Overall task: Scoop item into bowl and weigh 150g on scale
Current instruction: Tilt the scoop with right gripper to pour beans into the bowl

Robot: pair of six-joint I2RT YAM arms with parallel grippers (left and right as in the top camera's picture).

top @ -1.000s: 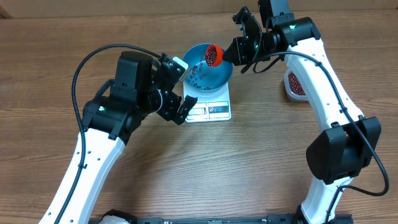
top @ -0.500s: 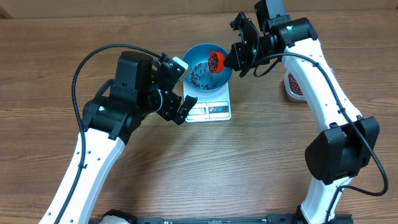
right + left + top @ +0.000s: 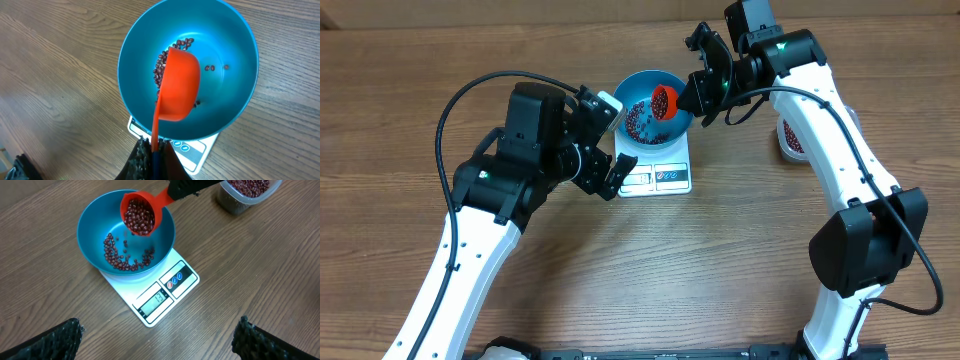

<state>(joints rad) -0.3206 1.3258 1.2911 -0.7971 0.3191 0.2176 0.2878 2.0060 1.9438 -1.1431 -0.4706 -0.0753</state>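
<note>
Showing blurred digits, scale (image 3: 157,292) carries bowl (image 3: 92,222) of beans (image 3: 114,260) beneath scoop (image 3: 162,202).

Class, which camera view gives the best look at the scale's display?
Left wrist: the scale display faces the camera, unblocked. Overhead shows it tiny; right wrist shows only a corner, the gripper covering the rest.

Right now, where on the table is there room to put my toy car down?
Bare wood lies in front of the scale, between the left arm and right arm, and at the table's far-left side. It is crowded at the bowl: scoop above it, left gripper beside it, tub beyond the right arm.
</note>
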